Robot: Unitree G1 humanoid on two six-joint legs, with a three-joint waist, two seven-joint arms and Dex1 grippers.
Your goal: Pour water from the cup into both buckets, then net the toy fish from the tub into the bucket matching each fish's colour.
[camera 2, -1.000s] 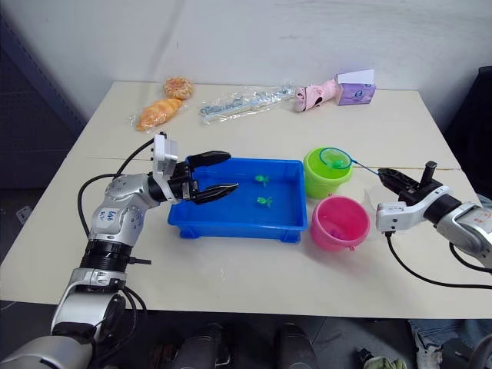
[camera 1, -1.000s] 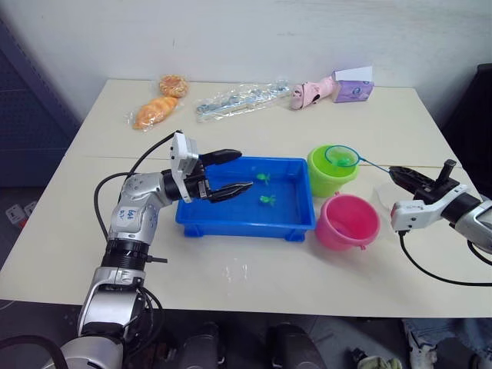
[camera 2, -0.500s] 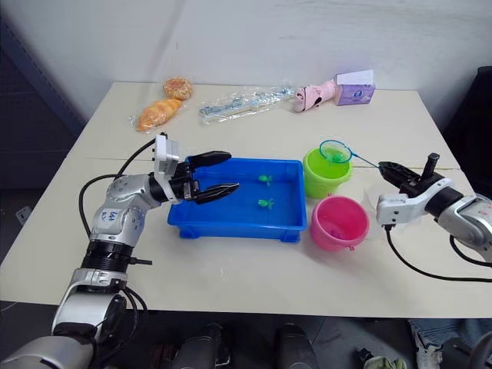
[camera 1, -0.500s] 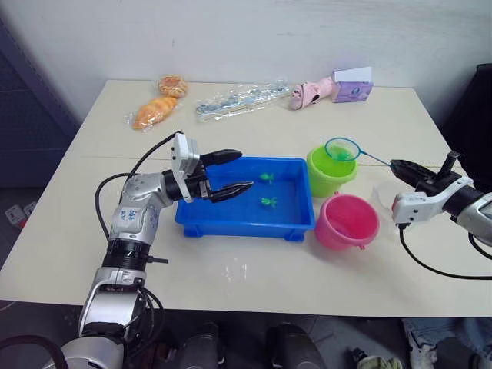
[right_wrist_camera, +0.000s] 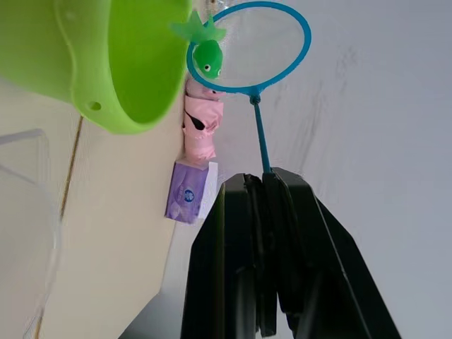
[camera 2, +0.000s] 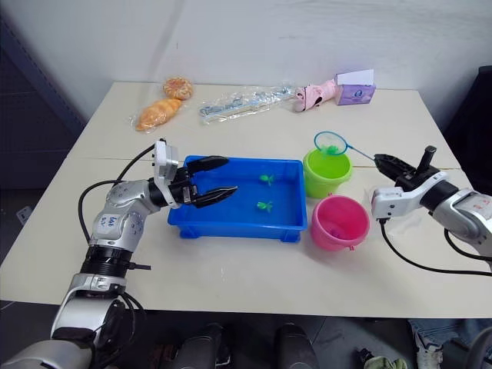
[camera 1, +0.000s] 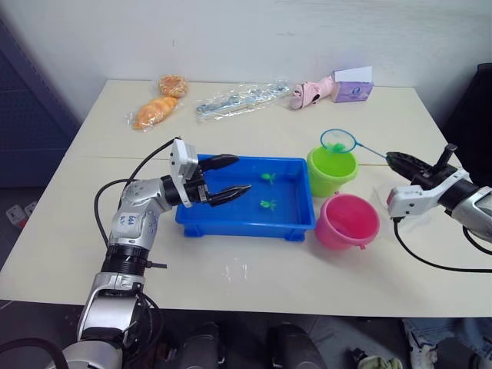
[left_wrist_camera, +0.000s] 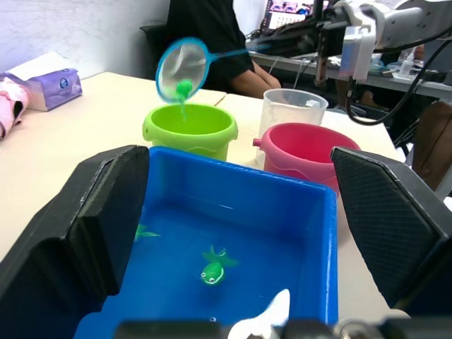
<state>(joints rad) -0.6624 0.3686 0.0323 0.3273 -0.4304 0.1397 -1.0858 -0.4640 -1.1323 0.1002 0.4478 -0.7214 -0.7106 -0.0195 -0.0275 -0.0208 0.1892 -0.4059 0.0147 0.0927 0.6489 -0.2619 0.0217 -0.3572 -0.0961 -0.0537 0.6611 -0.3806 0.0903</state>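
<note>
The blue tub (camera 1: 244, 219) holds two green toy fish (camera 1: 267, 177) (camera 1: 267, 204). My left gripper (camera 1: 242, 174) is open over the tub's left end, with nothing between its fingers. To the right stand the green bucket (camera 1: 332, 171) and, nearer, the pink bucket (camera 1: 347, 221). The clear cup (left_wrist_camera: 289, 113) stands to the right of the pink bucket. My right gripper (camera 1: 400, 160) is shut on the net's thin handle. The net's hoop (camera 1: 338, 140) hangs tilted just above the green bucket's far rim. A green fish (right_wrist_camera: 207, 53) clings to the mesh at the hoop's edge.
At the table's back lie two pastries (camera 1: 157, 111), a clear plastic bag (camera 1: 242, 98), a pink toy (camera 1: 311, 92) and a purple box (camera 1: 354, 86). A person (left_wrist_camera: 205, 28) sits beyond the table's right side.
The net's hoop has risen and shifted slightly back above the green bucket, carried by my right gripper. My left gripper has moved only slightly.
</note>
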